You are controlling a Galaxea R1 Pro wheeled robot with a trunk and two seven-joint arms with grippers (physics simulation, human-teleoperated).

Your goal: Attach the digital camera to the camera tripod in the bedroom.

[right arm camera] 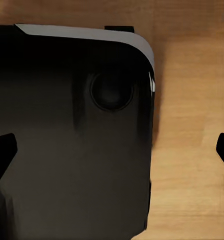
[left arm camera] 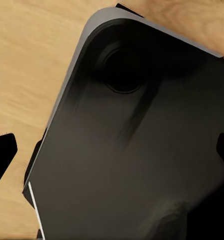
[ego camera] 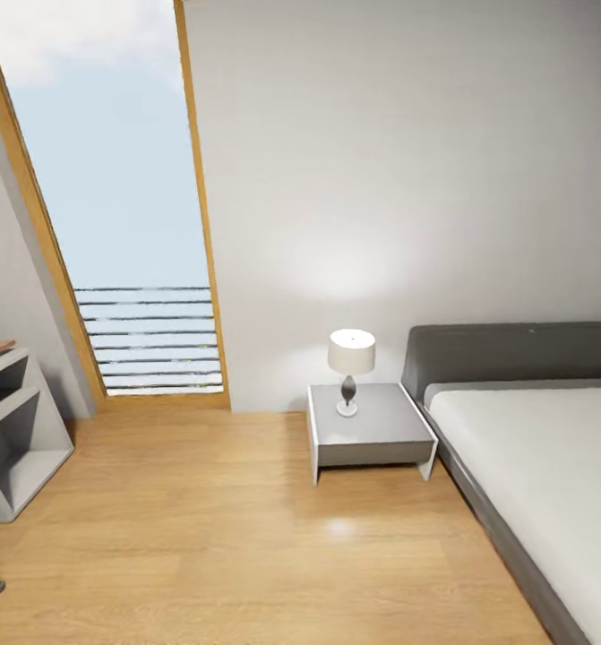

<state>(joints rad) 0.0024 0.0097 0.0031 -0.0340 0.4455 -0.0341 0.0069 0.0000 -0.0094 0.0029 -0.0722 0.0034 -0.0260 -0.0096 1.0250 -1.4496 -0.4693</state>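
Observation:
I am in the bedroom, facing a white wall above a light wood plank floor (ego camera: 246, 537). The digital camera and the camera tripod are out of view. In the left wrist view my left gripper (left arm camera: 112, 152) is open, its two dark fingertips (left arm camera: 2, 155) far apart at the picture's edges, nothing between them. My right gripper (right arm camera: 113, 150) is open too and holds nothing. Both hang over a dark rounded body of the robot (left arm camera: 142, 100) (right arm camera: 66, 150) with wood floor around it.
A grey bed (ego camera: 533, 430) with a dark headboard fills the right side. Beside it stands a grey nightstand (ego camera: 372, 434) with a small white-shaded lamp (ego camera: 350, 358). A tall wood-framed window (ego camera: 130, 224) is at back left, a grey shelf unit (ego camera: 13, 430) at far left.

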